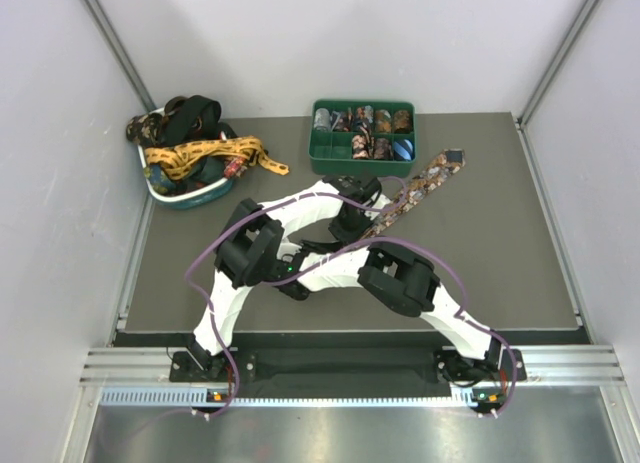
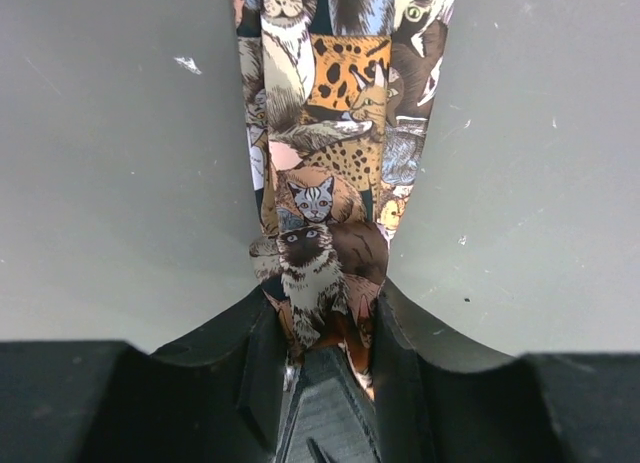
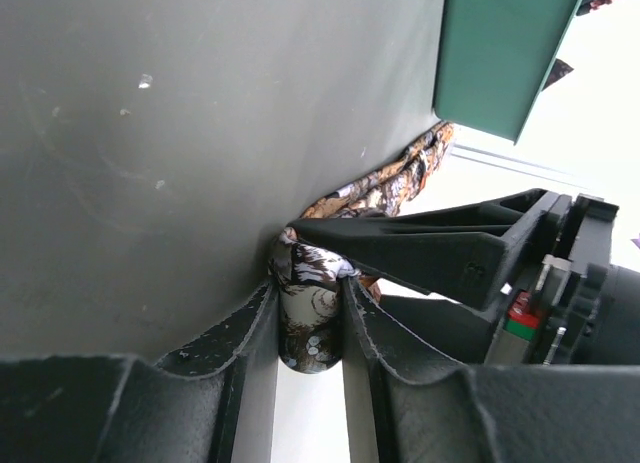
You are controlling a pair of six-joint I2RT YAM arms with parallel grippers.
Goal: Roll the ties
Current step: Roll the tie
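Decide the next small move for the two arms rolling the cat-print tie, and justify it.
Probably rotate the right end effector to wind another turn. It pinches a small started roll of the cat-print tie, the left end effector is opening around the strip beside it, and most of the tie lies unrolled on the table.

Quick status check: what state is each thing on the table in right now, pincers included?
Cat-print tie: mostly unrolled, flat on the table, one end caught by the right pincer.
Left pincer: opening around the tie.
Right pincer: shut on the tie's bunched end.
Green tray: compartments hold rolled ties.
Basket: heaped with loose ties, a yellow one spilling over the rim.
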